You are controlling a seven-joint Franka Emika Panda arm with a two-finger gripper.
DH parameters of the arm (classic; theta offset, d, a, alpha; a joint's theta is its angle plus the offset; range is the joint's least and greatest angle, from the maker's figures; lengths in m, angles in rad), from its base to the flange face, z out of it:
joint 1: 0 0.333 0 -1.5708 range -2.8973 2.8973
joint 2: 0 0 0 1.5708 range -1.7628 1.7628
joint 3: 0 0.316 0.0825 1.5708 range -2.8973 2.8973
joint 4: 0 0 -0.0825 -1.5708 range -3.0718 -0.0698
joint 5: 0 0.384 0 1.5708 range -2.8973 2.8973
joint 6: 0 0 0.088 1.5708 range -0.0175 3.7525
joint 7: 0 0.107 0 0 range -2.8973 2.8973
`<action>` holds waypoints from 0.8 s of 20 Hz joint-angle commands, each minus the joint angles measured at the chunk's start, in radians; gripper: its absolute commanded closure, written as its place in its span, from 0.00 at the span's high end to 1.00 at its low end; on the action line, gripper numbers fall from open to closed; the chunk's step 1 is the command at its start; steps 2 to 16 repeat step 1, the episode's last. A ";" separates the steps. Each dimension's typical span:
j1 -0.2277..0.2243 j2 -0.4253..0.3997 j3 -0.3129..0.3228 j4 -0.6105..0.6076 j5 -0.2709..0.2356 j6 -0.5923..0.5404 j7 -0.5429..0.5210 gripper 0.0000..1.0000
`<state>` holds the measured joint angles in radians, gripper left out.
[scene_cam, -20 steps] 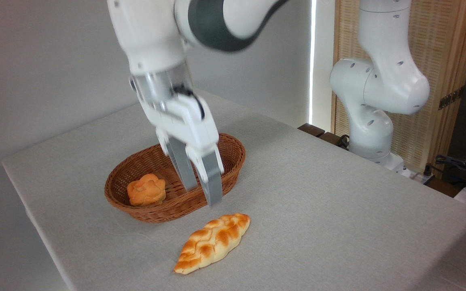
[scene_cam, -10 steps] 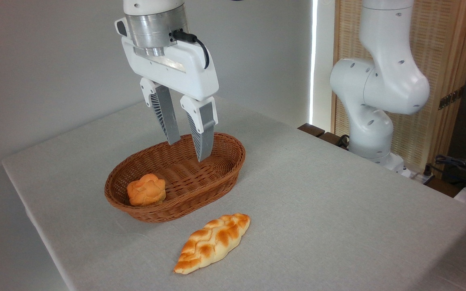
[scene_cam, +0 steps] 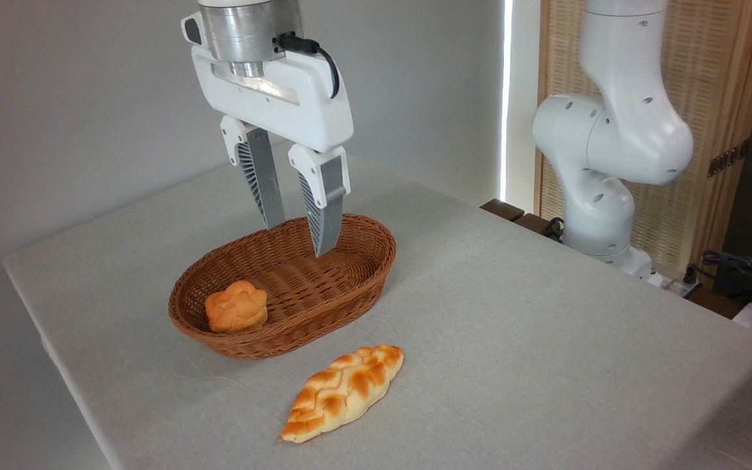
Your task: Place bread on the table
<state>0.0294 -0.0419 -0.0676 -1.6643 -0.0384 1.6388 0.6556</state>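
Against a plain grey wall, a table (scene_cam: 513, 313) draped in light grey cloth holds an oval brown wicker basket (scene_cam: 363, 274). Above the basket hangs an empty, open claw (scene_cam: 299, 238). In front lies the braided golden bread (scene_cam: 343, 391); inside, a small round bun (scene_cam: 235, 305).

Woven wicker basket (scene_cam: 376, 261) on matt grey cloth table (scene_cam: 546, 339).
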 commanded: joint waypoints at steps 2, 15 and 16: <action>-0.005 0.007 0.014 0.020 -0.006 -0.019 -0.002 1.00; -0.005 0.007 0.014 0.020 -0.006 -0.019 -0.002 1.00; -0.005 0.007 0.014 0.020 -0.006 -0.019 -0.002 1.00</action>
